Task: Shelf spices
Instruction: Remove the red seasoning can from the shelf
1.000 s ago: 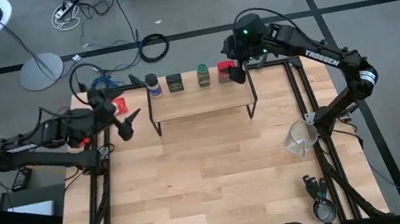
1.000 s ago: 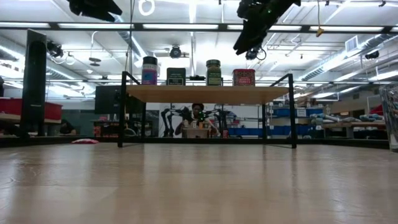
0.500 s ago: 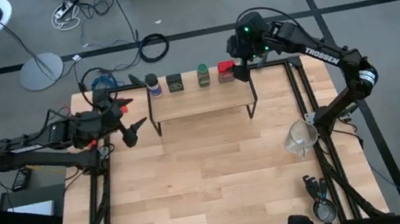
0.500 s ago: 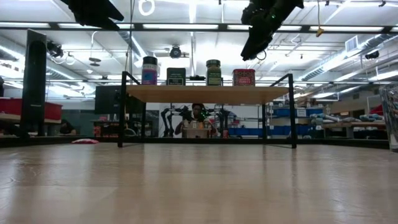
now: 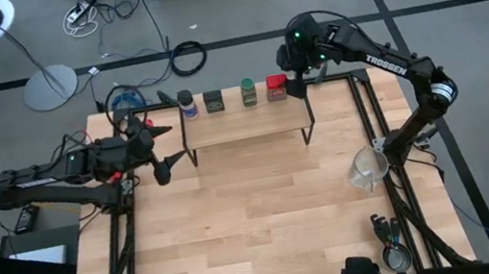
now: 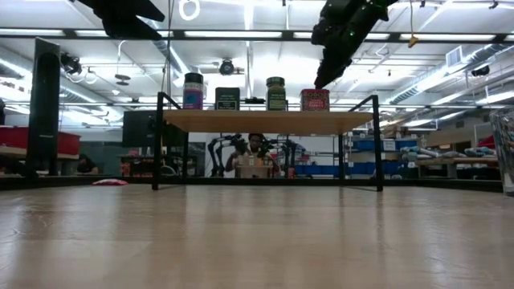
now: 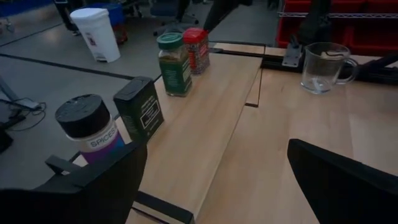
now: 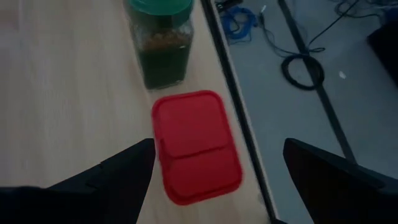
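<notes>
**Four spices up, but the red tin sits at the rim with a gripper overhead**

High view: all four spices stand in a row along the back edge of the shelf [image 5: 245,125]: black-capped jar [image 5: 186,102] at 9 o'clock in the row, then olive tin [image 5: 214,101], green jar [image 5: 248,92] and red tin [image 5: 276,87] at the 3 o'clock end. The right gripper [image 5: 299,85] hangs just beside the red tin, on its 3 o'clock side. The left gripper [image 5: 157,148] is off the shelf's 9 o'clock end, over the table [image 5: 257,222]. Judging from this, the shelving isn't done yet; the right gripper is coming down to the red tin.

Low view: the row stands upright on the plank, and the right gripper's tips point down near the red tin's top. A sideways sweep from here could clip it, and it could tip into the green jar or off the back edge.

Left wrist view: the left gripper's jaws stand wide apart, holding nothing, with the black-capped jar close ahead. An inward swing would strike that jar first, and could topple the olive tin next to it.

Right wrist view: the right gripper's jaws are spread wide and empty, straddling the red tin from above without touching it. The tin sits right at the shelf's rim, with floor cables beyond; a small nudge might send it over.
</notes>
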`<state>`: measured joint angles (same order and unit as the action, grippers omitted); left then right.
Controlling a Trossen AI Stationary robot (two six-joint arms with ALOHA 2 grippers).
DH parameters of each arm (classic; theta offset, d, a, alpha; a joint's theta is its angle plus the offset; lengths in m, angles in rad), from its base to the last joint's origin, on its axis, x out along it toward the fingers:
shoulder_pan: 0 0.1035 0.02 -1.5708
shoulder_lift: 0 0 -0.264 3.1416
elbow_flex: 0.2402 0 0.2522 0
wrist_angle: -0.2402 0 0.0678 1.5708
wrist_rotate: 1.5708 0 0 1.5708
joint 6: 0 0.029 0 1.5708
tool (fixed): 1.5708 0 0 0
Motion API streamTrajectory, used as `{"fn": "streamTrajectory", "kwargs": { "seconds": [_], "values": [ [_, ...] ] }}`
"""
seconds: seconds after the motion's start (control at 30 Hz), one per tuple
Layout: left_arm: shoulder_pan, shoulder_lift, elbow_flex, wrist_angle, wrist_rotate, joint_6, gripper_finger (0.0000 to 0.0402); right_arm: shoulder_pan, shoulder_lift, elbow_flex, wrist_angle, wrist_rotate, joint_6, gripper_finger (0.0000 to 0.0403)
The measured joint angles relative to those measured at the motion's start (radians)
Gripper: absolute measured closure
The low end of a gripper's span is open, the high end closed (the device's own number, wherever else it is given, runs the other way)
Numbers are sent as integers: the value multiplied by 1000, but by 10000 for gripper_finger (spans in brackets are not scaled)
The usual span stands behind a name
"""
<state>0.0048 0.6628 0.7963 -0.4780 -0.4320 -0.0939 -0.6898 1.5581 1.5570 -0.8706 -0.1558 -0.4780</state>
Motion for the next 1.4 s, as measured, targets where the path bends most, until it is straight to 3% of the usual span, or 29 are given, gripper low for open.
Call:
{"fn": "streamTrajectory", "kwargs": {
  "seconds": [0.47, 0.7, 0.87, 1.23, 1.4],
  "values": [
    [-1, 46, 0, 15, 0, -5, 8, 8, 89, 1, -18, -5, -6, 64],
    [-1, 56, 0, 14, 0, -9, 8, 32, 111, 1, -30, 6, -5, 125],
    [-1, 56, 0, 14, 0, -8, 8, 64, 111, 1, -37, 5, 2, 197],
    [-1, 56, 0, 12, 0, 3, 8, 205, 79, 1, -85, 141, 58, 200],
    [-1, 56, 0, 12, 0, -11, 8, 315, 27, 0, -99, 143, 148, 200]
  ]
}}
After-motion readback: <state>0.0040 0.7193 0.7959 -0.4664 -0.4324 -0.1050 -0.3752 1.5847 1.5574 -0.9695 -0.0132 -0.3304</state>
